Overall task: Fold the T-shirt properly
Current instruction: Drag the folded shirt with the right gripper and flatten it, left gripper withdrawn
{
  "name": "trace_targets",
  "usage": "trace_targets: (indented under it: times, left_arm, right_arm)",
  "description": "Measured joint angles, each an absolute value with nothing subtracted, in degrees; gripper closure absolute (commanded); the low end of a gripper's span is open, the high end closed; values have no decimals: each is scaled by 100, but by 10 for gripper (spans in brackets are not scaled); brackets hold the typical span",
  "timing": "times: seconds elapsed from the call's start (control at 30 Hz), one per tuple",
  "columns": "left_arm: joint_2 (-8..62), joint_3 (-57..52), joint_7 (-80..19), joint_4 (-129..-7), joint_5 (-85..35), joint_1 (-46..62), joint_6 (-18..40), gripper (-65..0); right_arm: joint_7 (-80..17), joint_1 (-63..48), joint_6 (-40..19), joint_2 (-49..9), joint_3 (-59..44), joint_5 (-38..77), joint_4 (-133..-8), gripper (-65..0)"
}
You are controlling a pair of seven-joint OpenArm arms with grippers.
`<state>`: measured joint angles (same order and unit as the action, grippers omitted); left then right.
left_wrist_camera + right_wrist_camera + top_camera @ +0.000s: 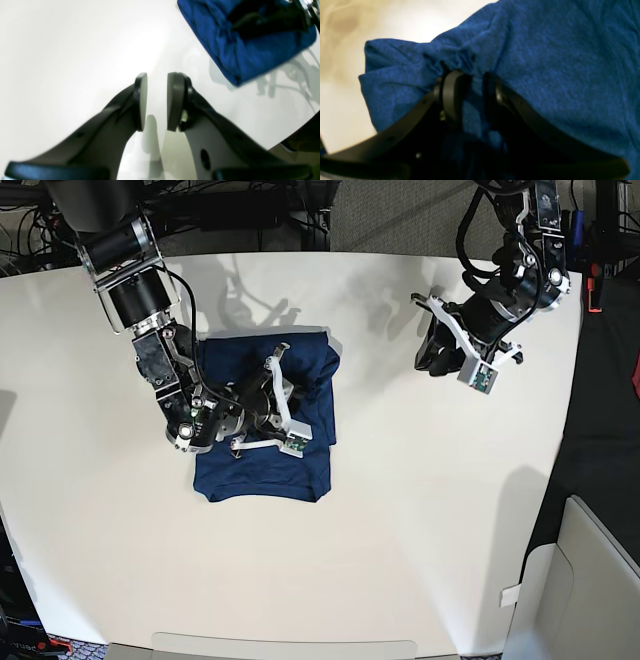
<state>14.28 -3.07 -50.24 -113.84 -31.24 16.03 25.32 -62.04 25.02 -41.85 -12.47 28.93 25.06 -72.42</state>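
The dark blue T-shirt (262, 465) lies as a rough folded rectangle on the white table (420, 510), left of centre. My right gripper (290, 398) moves over its upper part. In the right wrist view this gripper (472, 97) is shut on a bunched fold of the T-shirt (545, 62), with blue cloth pinched between the black fingers (450, 95). My left gripper (435, 352) hovers over bare table to the right of the shirt. In the left wrist view it (157, 102) is open with nothing between its pads, and the T-shirt (225, 50) shows at the top right.
Black cables (250, 210) run along the table's far edge. A pale panel (585, 580) stands off the table's right front corner. Bare white table surface lies between the shirt and my left gripper.
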Motion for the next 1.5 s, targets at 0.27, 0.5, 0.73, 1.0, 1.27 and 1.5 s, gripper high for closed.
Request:
trace_targets:
  times: [0.27, 0.5, 0.73, 1.0, 1.27, 1.5]
  left_arm:
    - [1433, -307, -5026, -11395, -3122, 1621, 2532, -122]
    - [1433, -307, -4998, -11406, -3122, 1634, 2532, -122]
    - [1433, -307, -4982, -11524, -3124, 1695, 2532, -122]
    - [1446, -314, -4987, -11620, -3124, 1697, 2534, -122]
    - [1446, -311, -5017, -11620, -3124, 1697, 2534, -122]
    - [1439, -272, -5070, -11620, -3124, 1667, 2530, -122]
  right_arm:
    - [-6082, 2958, -4086, -1826, 2578, 2051, -6825, -171]
    - [-6038, 3015, -4012, -2281, 2331, 1780, -6770, -171]
    - [-6055, 2967, -3999, -2394, 2305, 1752, -6772, -171]
    - [-6086, 2674, -3944, -2753, 2283, 1837, -7140, -171]
    - [-7323, 2255, -3948, -3205, 2342, 1942, -8193, -171]
    - [-7454, 1660, -4038, -3369, 2102, 2115, -10280, -171]
